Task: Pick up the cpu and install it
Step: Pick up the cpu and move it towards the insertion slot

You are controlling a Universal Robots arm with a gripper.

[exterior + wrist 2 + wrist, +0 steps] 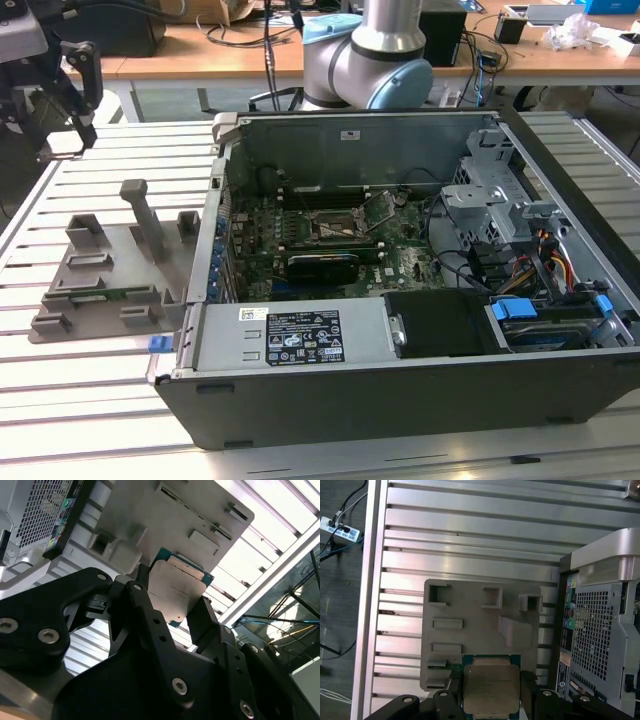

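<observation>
**A:** Where is the cpu at this moment?

**B:** It is pinched in my gripper. My two black fingers press on opposite edges of the cpu, and nothing touches its metal top. In the exterior view my gripper sits in the upper left of the frame, raised above the table. The grey tray lies below it at the left middle. In both wrist views the tray is well behind the chip, so I judge the cpu is in the air, clear of the tray.

**A:** What makes this carry go well?

**B:** As I judge it, I should grip the edges only, squeezing just firmly enough that the chip cannot twist between the pads. I should hold it flat and travel slowly. The socket lies near the centre of the frame, deep inside the open computer case, so height over the case wall matters. A tilt or a knock is where I would expect trouble.

**A:** How does the chip look?

**B:** It is thin, flat and square. The lid is dull silver with a faint warm tint, its corners stepped in. A narrow teal-green board rim shows around the lid. There is some faint print on the lid, and I can see no damage.
</observation>
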